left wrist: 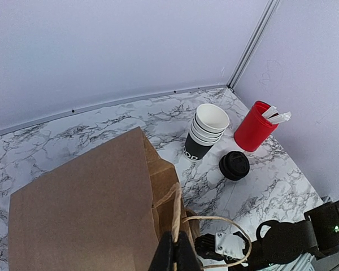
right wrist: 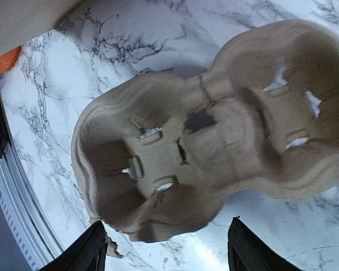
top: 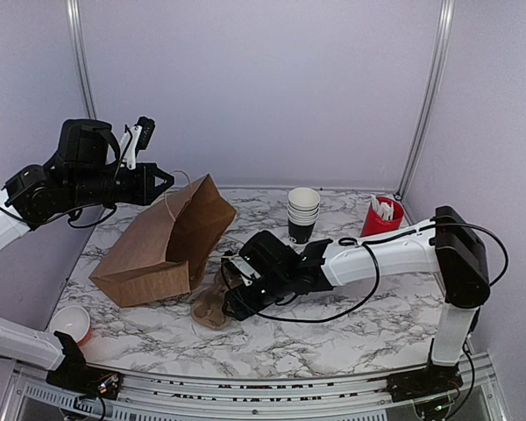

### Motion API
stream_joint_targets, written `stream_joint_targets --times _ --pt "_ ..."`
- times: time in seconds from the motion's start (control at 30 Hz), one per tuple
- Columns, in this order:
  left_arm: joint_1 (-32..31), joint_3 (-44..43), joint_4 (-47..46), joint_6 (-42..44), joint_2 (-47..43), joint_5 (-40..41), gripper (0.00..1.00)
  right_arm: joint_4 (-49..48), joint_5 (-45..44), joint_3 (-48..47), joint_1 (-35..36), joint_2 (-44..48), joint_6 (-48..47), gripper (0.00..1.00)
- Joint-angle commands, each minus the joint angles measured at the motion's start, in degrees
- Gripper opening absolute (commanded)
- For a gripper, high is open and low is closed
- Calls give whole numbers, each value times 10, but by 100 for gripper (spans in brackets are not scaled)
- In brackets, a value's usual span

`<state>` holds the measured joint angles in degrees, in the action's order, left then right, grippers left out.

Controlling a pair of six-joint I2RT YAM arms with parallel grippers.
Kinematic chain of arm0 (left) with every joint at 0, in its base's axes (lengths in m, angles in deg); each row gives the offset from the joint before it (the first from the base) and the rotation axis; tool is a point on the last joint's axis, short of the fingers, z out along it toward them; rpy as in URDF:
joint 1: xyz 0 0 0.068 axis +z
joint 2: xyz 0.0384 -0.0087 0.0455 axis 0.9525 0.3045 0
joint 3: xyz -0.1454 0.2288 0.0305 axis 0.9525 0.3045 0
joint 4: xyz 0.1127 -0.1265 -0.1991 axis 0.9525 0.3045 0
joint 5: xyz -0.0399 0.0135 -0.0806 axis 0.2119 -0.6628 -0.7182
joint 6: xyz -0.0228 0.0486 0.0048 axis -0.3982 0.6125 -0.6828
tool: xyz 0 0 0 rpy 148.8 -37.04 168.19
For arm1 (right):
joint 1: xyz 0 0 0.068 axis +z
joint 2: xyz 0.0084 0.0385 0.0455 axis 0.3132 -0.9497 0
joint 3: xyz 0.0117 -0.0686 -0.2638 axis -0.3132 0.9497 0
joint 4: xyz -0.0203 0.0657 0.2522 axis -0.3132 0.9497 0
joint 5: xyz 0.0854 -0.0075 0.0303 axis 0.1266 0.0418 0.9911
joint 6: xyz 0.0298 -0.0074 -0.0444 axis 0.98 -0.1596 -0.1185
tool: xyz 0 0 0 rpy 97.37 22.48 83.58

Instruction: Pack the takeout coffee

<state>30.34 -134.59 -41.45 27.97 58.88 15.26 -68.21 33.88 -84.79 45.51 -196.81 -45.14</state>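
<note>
- Marble-patterned surface (top: pixel 333 324), plain lavender walls on three sides, metal posts in the far corners.
- Brown paper bag (top: pixel 158 246) leans on its side at left-centre, mouth facing right.
- Left pincer (left wrist: pixel 175 248): closed on the bag's twine handle (left wrist: pixel 214 217) and raised above the bag. The rest of the loop hangs slack.
- Right pincer (right wrist: pixel 168 248): jaws apart, nothing between them, hovering low over a pulp cup carrier (right wrist: pixel 203 135). The carrier lies flat just beside the bag mouth.
- Loose black lid: flat at the far right of the surface, just beside the stack of cups (left wrist: pixel 206 130) and the red cup (left wrist: pixel 253 127). It is well apart from the bag and neither pincer touches it. The overhead view does not show it clearly, because the right forearm crosses that spot.
- Judgement: packing has not started. The loose lid is outside both carrier and bag.
- Risks:
  - The twine is thin, so it could slip through the closed left pincer or tear at the paper, and the mouth would then collapse.
  - The right forearm and its cable run close to the loose lid, and a sideways swing could knock it or the stack.
  - The carrier rim is shallow, soft pulp, so a grip there may crush it or slide off.
  - The carrier sits near the bag edge, so lifting it may snag the paper.
</note>
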Motion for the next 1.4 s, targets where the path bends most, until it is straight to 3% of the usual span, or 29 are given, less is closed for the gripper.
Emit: stream_joint_targets --times 0.0,0.3,0.53,0.77,1.0,1.17,1.37 --pt "0 1 -3 10 -11 9 0 36 -29 -23 -31 36 -83 71" --pt "0 -2 4 1 -12 58 0 59 3 -109 -54 -26 -222 71" --pt "1 -4 17 -8 -24 101 0 66 7 -163 -45 -93 -254 70" --pt "2 -7 21 -9 -32 153 0 30 -8 -140 -31 -111 -264 70" --pt "2 -15 22 -2 -28 159 0 49 -46 -178 -18 -152 -276 68" --pt "3 -19 21 2 -26 156 0 66 -61 -195 -17 -170 -278 63" --pt "3 -24 21 11 -23 148 0 68 -62 -190 -14 -158 -259 48"
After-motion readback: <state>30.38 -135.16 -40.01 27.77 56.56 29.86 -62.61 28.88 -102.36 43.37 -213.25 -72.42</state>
